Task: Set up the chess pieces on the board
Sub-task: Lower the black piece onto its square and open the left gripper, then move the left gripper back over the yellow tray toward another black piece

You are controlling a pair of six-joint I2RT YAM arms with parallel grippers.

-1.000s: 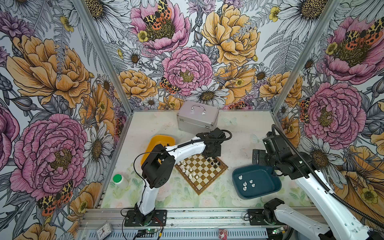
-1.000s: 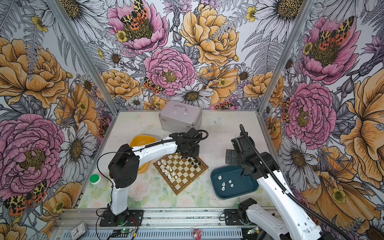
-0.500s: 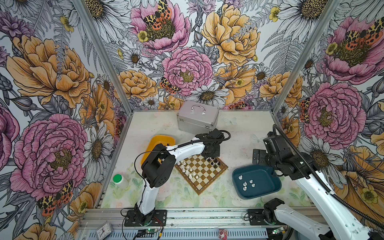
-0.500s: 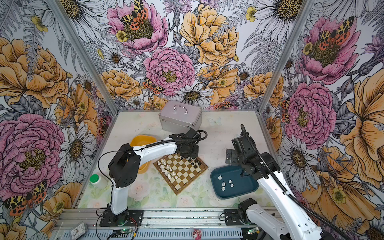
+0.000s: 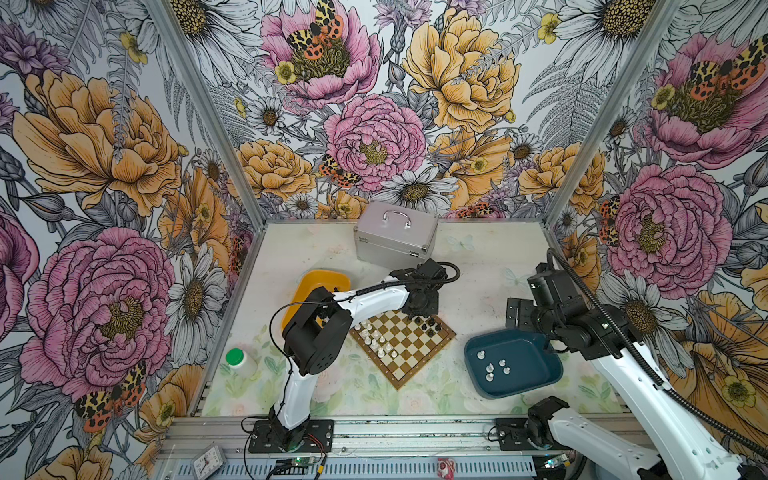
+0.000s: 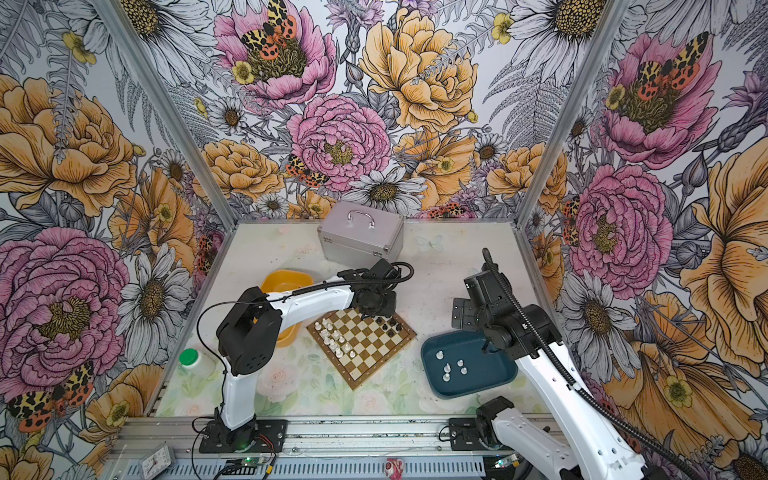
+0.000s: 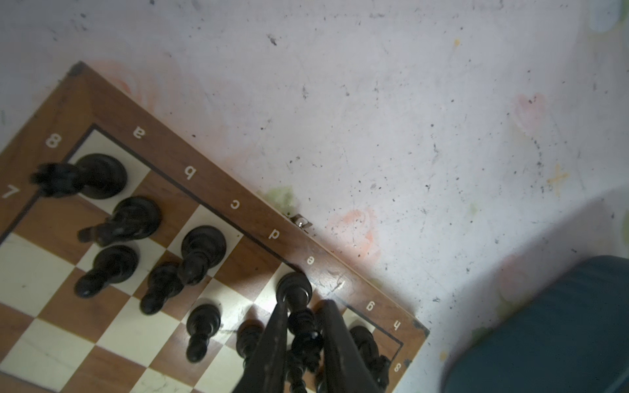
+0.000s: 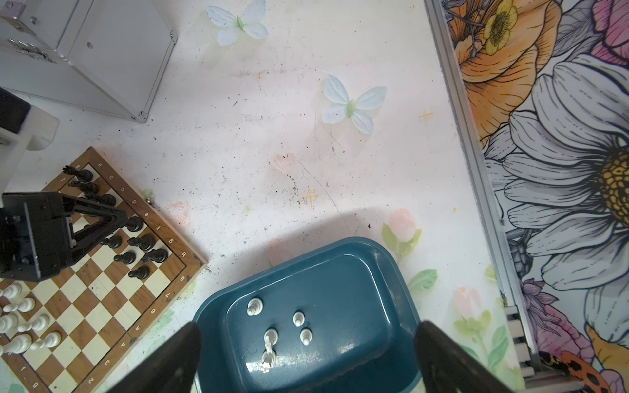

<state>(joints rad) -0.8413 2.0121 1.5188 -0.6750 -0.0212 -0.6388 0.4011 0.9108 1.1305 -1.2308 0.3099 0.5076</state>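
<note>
My right gripper (image 8: pixel 308 330) hovering spread wide above the teal tray (image 5: pixel 532 361) holding five white chess pieces (image 8: pixel 298 318), the board (image 5: pixel 409 365) lying beside it, my left gripper (image 7: pixel 305 303) straddling a tall black piece (image 7: pixel 293 287) at its far edge, pinching or not I cannot tell, yellow tray (image 5: pixel 320 276) and silver case (image 5: pixel 395 237) sitting beyond

One board (image 5: pixel 411 353); one yellow tray (image 5: pixel 320 276); one teal tray (image 5: pixel 524 365); one silver case (image 5: pixel 395 237); one bottle (image 5: pixel 239 361). Five white pieces (image 5: pixel 490 368) are in the teal tray.
</note>
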